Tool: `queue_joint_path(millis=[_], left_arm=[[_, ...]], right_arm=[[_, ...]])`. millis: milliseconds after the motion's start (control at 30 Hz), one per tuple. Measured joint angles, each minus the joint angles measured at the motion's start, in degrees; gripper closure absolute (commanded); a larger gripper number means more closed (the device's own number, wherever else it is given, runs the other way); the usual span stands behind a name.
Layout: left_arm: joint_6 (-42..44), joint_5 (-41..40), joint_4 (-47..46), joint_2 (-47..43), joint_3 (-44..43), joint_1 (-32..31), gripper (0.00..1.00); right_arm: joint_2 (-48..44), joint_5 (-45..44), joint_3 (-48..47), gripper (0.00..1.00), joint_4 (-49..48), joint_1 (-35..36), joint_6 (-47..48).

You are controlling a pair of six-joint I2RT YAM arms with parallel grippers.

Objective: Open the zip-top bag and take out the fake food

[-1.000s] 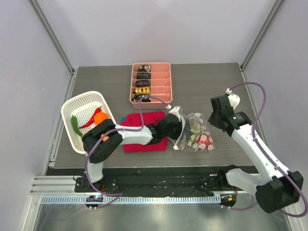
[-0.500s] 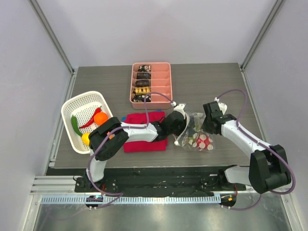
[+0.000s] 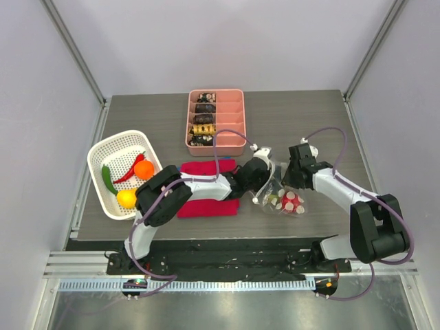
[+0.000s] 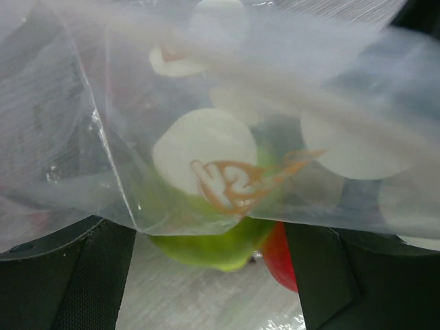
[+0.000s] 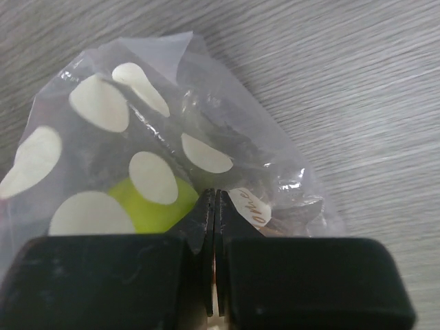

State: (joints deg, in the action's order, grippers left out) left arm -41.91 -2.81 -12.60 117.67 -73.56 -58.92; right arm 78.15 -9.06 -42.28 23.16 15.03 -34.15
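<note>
Left wrist view: the zip-top bag (image 4: pixel 220 82) overruns the top and side edges and is out of focus. Between the fingers of the left end effector (image 4: pixel 206 232), a green piece (image 4: pixel 206 247) and a red piece (image 4: pixel 278 256) show partly bare below the film's edge, and the red one is partly behind a finger. Just beyond the right end effector (image 5: pixel 214 206), a yellow-green piece (image 5: pixel 155 206) is half masked by white dots.

Overhead wide; wrists close on bag (image 5: pixel 159 180)
</note>
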Motion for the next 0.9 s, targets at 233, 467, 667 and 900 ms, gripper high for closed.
queue_joint_path(millis=[233,467,667,900], left_arm=[[0.6,0.7,-0.8,2.3,-0.7,0.0,0.47],[1.7,0.9,0.1,2.4,-1.3,0.1,0.96],[5.2,0.6,7.9,-1.4,-1.3,0.1,1.00],[7.9,3.4,14.6,-13.5,2.5,0.2,1.00]], right_arm=[[0.0,6.1,3.3,0.99,-2.7,-3.5,-0.2],[0.0,6.5,3.7,0.99,-3.0,-6.4,-0.2],[3.5,5.8,3.0,0.99,-3.8,-7.8,-0.5],[7.7,5.7,0.1,0.99,-6.6,-8.9,-0.7]])
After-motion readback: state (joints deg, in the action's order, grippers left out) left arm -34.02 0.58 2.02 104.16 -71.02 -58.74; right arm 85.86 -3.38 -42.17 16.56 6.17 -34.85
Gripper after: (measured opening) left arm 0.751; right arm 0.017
